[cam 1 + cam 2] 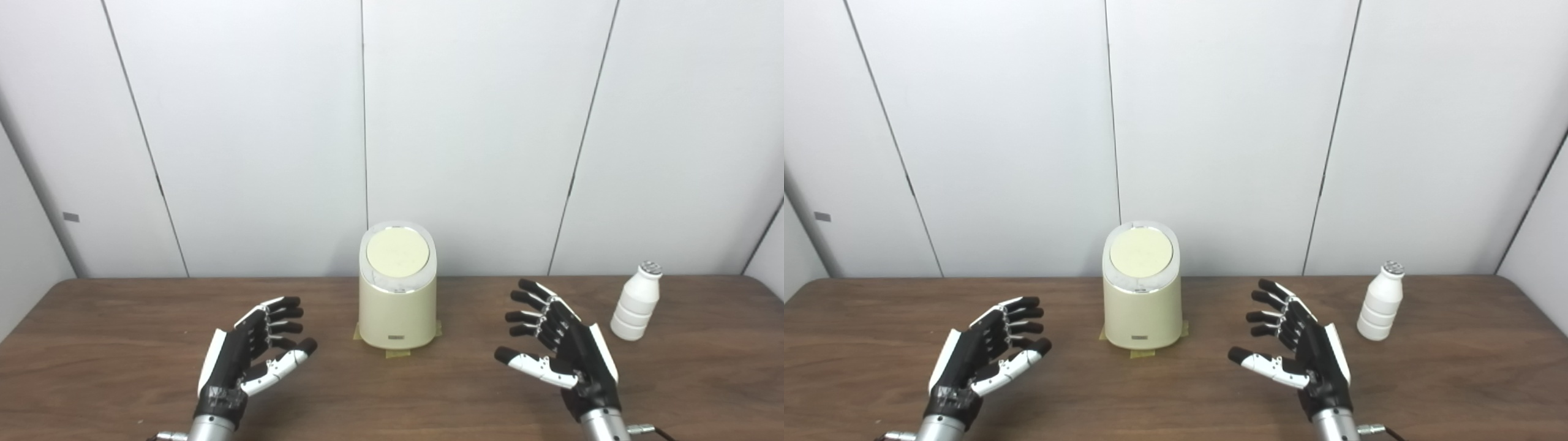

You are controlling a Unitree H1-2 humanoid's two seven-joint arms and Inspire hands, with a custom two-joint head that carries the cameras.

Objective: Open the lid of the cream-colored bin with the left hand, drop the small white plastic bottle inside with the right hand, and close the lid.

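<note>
Left hand (251,358) over the table (122,343), palm turned inward, fingers spread, holding nothing. Right hand (560,349) mirrors it on the other side: spread, empty, palm inward. Neither touches anything.

Between the two hands, set a little further back, stands the bin (397,306), upright, cream body, with tape (398,353) showing under its base, probably to stop it sliding. Its lid (397,252) is round, tilted toward the camera and seated shut inside a pale ring.

Bottle (637,303) stands upright beyond and to the outside of the right hand, well apart from the bin, near the table's back edge.

Judgement: nothing started yet. Bottle looks light, rigid plastic, ribbed lower body, narrower neck under the cap; easily tipped by a glancing finger. Best taken around the ribbed body, thumb opposite fingers. Lid looks smooth with no visible handle; whether it lifts or presses open cannot be told, so the left hand should probe at the rim.
</note>
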